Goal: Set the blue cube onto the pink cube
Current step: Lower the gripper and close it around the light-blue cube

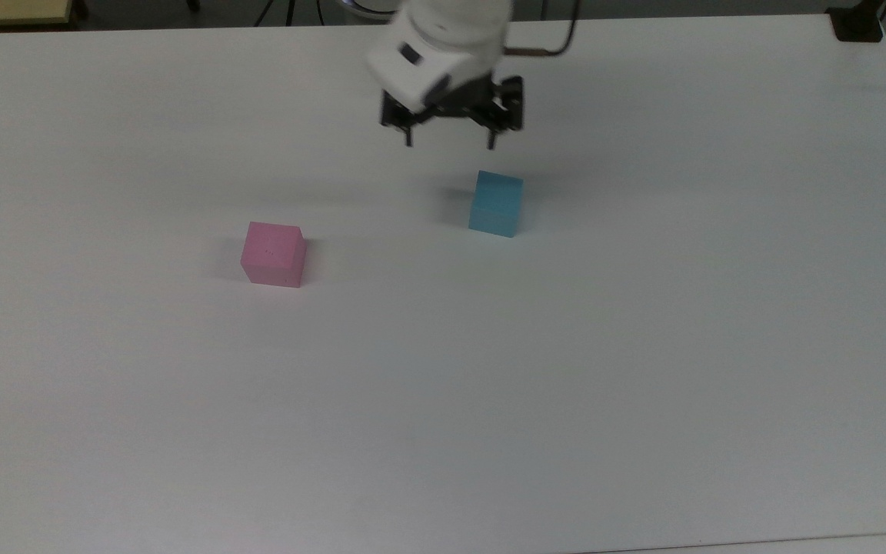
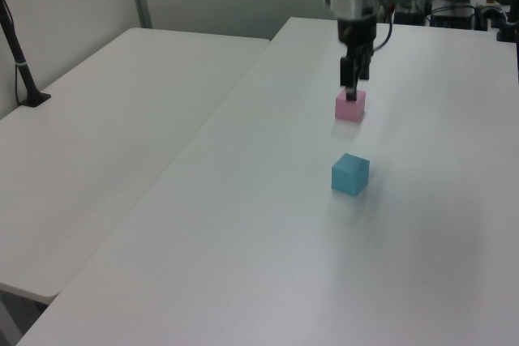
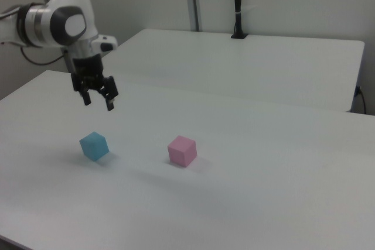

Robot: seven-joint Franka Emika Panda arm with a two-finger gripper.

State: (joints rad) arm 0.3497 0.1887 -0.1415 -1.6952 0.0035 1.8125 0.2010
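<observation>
claw (image 2: 350, 96) near blue cube, blue cube (image 2: 350, 174) nearer camera

The blue cube (image 1: 496, 203) rests flat just below the open gripper (image 1: 451, 141) in the top view, untouched. The pink cube (image 1: 273, 254) sits well apart toward the top view's lower left.

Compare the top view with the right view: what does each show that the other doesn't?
Top view alone: a dark object at the table's far corner and a yellow surface beyond the table.

Right view alone: a second table behind, a black pole standing on it, and wall panels.

Both: the blue cube, the pink cube apart from it on the white table, and the open end effector hanging above the table near the blue cube.
</observation>
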